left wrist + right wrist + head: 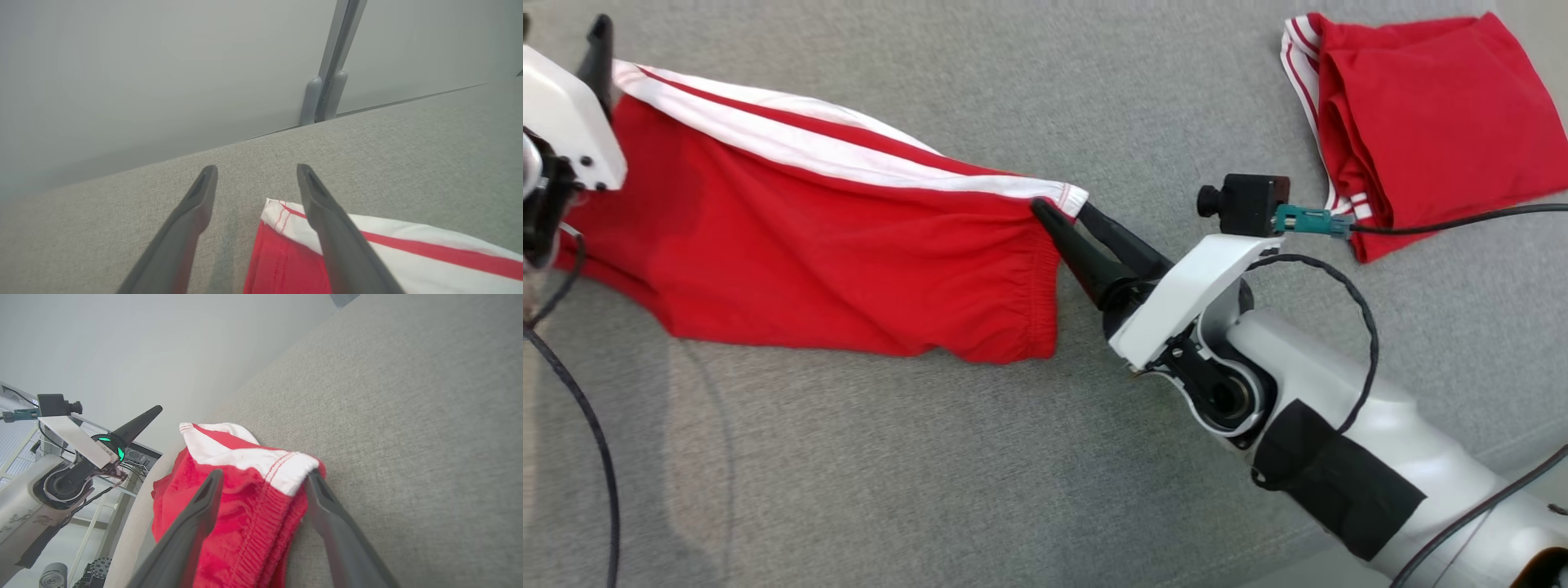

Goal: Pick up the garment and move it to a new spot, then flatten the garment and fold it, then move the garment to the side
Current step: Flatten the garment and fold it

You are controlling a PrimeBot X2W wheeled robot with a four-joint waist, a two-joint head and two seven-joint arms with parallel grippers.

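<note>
Grey upholstery (980, 474) under a red garment (809, 245) spread flat, both my grippers wide open and holding nothing.
At the garment's waistband corner my right gripper (1062, 208) straddles the loose elastic (261, 522); at its far hem corner my left gripper (256, 169) gapes equally, one finger (335, 237) over the white stripe (388, 230). I judge I stand at opposite corners because that stretch flattens it for folding. Beyond the waistband end, a folded red piece (1437, 122) lies well apart.
</note>
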